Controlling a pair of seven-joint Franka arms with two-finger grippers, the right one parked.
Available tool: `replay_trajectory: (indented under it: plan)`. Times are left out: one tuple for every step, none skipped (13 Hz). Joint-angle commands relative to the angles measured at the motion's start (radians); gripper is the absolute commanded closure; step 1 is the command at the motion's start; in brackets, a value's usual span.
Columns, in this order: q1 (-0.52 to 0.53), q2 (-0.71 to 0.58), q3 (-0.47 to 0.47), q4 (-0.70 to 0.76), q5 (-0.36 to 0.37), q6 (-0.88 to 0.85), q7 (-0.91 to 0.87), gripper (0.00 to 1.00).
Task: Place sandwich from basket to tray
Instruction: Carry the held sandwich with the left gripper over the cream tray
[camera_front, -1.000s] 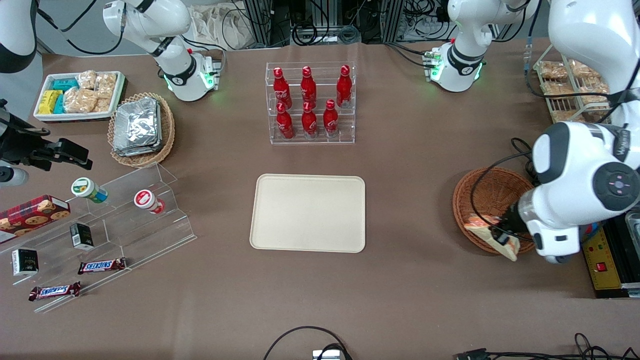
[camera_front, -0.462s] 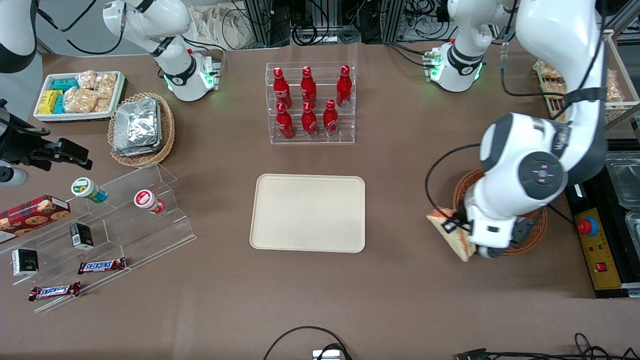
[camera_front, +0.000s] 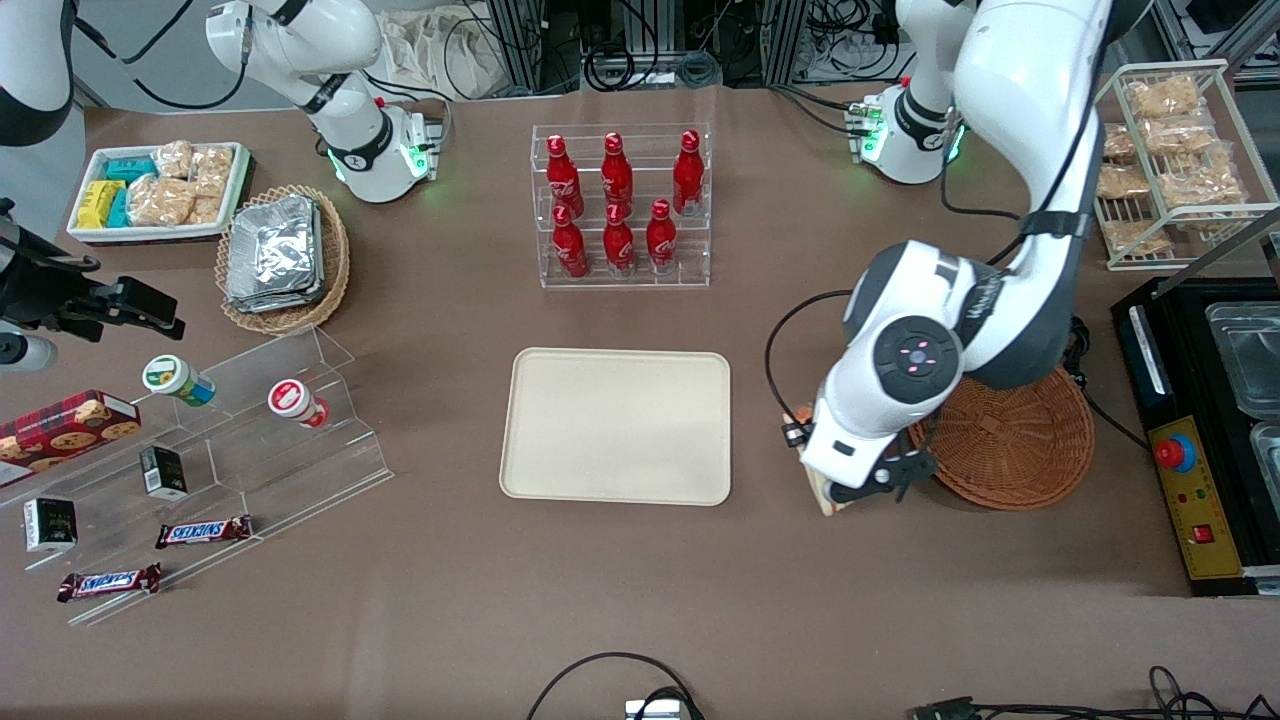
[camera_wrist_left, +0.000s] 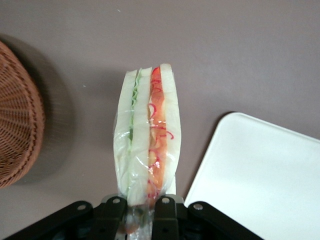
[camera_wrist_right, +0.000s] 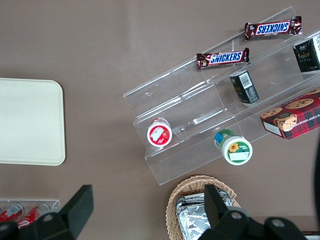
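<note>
While fingers (camera_wrist_left: 167, 210) pinch sandwich (camera_wrist_left: 148, 145), gripper (camera_wrist_left: 140, 212) hangs btwn basket (camera_front: 1020, 440) & tray (camera_front: 616, 425)

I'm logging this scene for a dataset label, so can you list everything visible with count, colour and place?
sandwich: 1, pale bread with red and green filling, held above bare table between basket and tray
basket: 1, orange-brown wicker, toward the working arm's end
tray: 1, cream, mid-table
cola bottles: 6, red, in a clear rack farther from the front camera than the tray
foil packets: a stack, silver, in a tan wicker basket toward the parked arm's end
white bin: 1, holding packaged snacks, beside that tan basket
Snickers bars: 2, brown, on the clear stepped stand
cookie box: 1, red, on the stand
gripper: 1, black fingers, shut on the sandwich
</note>
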Motion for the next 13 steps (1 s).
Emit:
replay_trajectory:
  plan:
    - [-0.046, 0.047, 0.013, 0.062, 0.016, -0.023, 0.018, 1.0]
    - [-0.057, 0.066, 0.013, 0.08, 0.015, -0.023, 0.019, 1.0]
    - [-0.06, 0.077, 0.011, 0.089, 0.012, -0.021, 0.022, 1.0]
    - [-0.069, 0.09, 0.01, 0.091, 0.009, -0.014, 0.024, 1.0]
    - [-0.088, 0.098, 0.008, 0.089, 0.009, 0.006, 0.022, 1.0]
    - [-0.102, 0.113, 0.008, 0.089, 0.009, 0.025, 0.022, 1.0]
    - [-0.112, 0.127, 0.007, 0.088, 0.006, 0.037, 0.03, 1.0]
    - [-0.134, 0.143, -0.005, 0.089, 0.006, 0.058, 0.024, 1.0]
    - [-0.16, 0.144, -0.012, 0.085, 0.007, 0.069, 0.018, 1.0]
    - [-0.172, 0.153, -0.012, 0.079, 0.01, 0.072, 0.031, 1.0]
    - [-0.184, 0.178, -0.015, 0.079, 0.01, 0.084, 0.045, 1.0]
    - [-0.212, 0.196, -0.015, 0.079, 0.013, 0.109, 0.059, 1.0]
    - [-0.223, 0.219, -0.013, 0.077, 0.019, 0.136, 0.071, 1.0]
